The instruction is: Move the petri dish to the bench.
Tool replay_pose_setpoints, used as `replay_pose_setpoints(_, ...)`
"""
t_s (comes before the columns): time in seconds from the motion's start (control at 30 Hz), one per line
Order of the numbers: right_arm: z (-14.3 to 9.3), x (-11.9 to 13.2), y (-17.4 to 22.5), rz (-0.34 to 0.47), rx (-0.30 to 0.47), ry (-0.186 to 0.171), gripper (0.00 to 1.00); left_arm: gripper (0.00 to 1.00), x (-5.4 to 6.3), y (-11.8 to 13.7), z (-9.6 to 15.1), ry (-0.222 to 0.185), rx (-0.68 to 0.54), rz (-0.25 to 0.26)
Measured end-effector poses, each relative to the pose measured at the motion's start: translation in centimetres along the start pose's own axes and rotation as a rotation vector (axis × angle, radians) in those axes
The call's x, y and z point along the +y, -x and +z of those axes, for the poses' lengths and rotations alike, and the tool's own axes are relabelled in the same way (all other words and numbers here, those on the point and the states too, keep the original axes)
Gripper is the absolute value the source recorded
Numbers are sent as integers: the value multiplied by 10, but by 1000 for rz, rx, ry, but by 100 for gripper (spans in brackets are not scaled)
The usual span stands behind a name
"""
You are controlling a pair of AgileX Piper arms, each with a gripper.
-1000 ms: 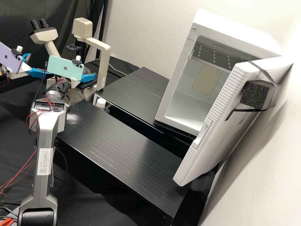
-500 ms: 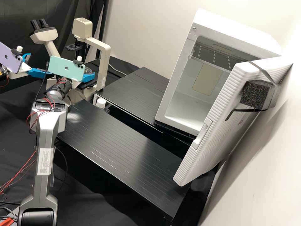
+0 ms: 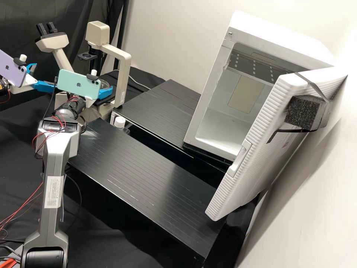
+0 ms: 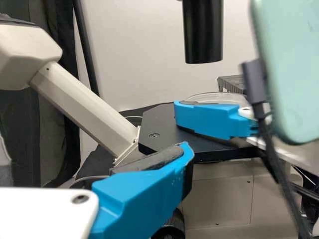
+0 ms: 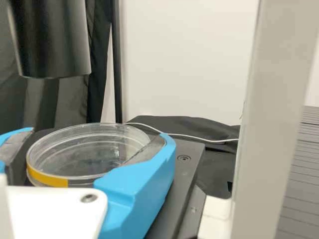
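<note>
My right gripper [image 3: 105,92], under the green phone, is at the microscope stage in the high view, beside the clear petri dish [image 3: 104,81]. The right wrist view has the dish [image 5: 82,162], with a yellow band, between the pads of the right gripper [image 5: 99,137], which is shut on it. Whether the dish's base touches the dark stage [image 5: 185,172] cannot be told. Left of the microscope, my left gripper [image 3: 46,76] stands open and holds nothing. One blue finger of the left gripper [image 4: 144,194] shows in its wrist view, near the stage. The black bench [image 3: 130,171] lies in front.
The cream microscope [image 3: 124,69] has its upright frame close to the right gripper, and a black tube [image 5: 52,40] above the stage. A white-capped bottle [image 3: 119,122] stands between the bench and rear platform [image 3: 163,111]. The white incubator [image 3: 219,111] at right has its door open.
The green phone over my right gripper has sunk a little and shifted slightly to the right. More of the dish now shows past it. The left arm has kept still.
</note>
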Motion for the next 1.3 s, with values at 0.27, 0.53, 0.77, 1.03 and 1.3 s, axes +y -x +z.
replay_pose_setpoints(0.27,-3,20,29,11,21,-44,0,100,0,0,0,0,0,0)
replay_pose_setpoints(0.53,7,34,48,23,20,-52,0,100,0,0,0,0,0,0)
replay_pose_setpoints(0.77,15,39,71,39,37,-3,0,100,0,0,0,0,0,0)
replay_pose_setpoints(1.03,20,60,121,138,88,43,0,100,0,0,0,0,0,0)
replay_pose_setpoints(1.3,37,77,193,251,154,72,0,100,0,0,0,0,0,0)
